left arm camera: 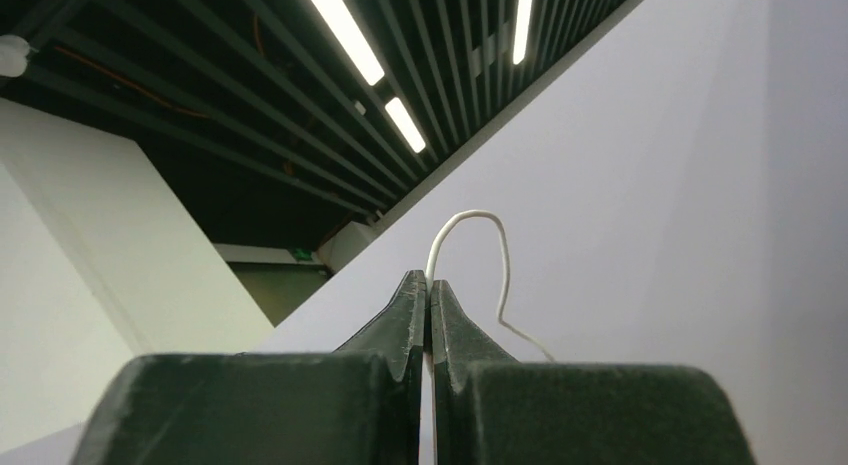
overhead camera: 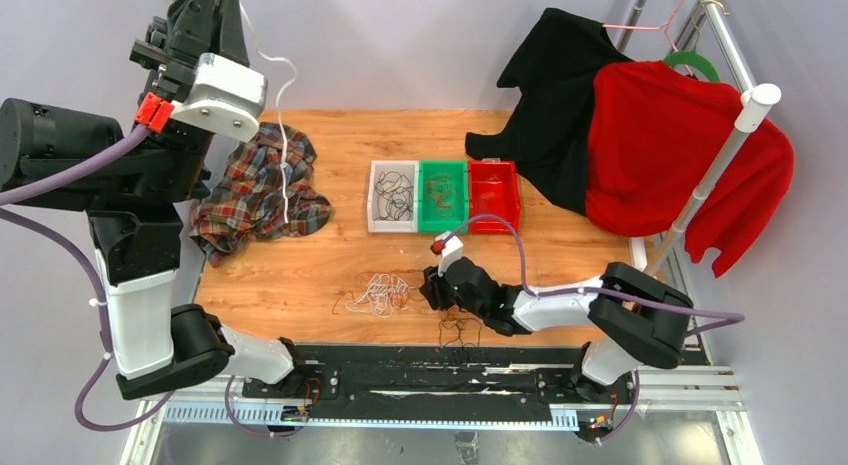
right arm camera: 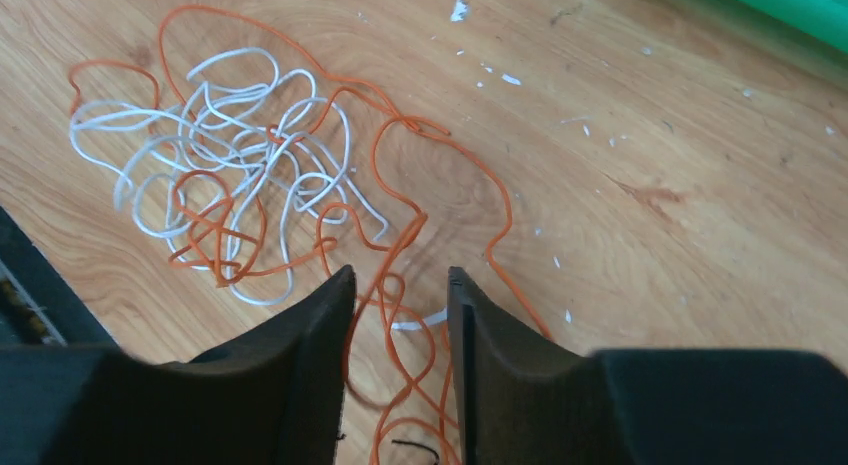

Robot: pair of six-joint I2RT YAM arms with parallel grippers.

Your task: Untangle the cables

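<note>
- You see three bins side by side, well ahead of your right gripper (overhead camera: 432, 287). The white bin (overhead camera: 373, 197) holds black cables (overhead camera: 394, 197). The green bin (overhead camera: 443, 164) holds orange-brown cables (overhead camera: 441, 193). The red bin (overhead camera: 494, 195) is the right-hand one of the row.
- Your right gripper (right arm camera: 400, 285) sits low over the table (overhead camera: 560, 255) with its fingers parted, gripping nothing. Strands of orange cable (right arm camera: 400, 235) run through the gap between them.
- The tangle (right arm camera: 230, 175) of white and orange cables lies on the wood just ahead and to the left of those fingertips. In the top view the tangle (overhead camera: 380, 293) is just beside the gripper.
- A loose black cable (overhead camera: 460, 332) lies near the same arm, at the table's near edge.
- Your left gripper (left arm camera: 430, 290) is high above the table and clenched on a white cable (left arm camera: 470, 217), which arches out past the tips.
- From above, you see that white cable (overhead camera: 285, 145) hang from the left gripper down to a plaid cloth (overhead camera: 250, 200).
</note>
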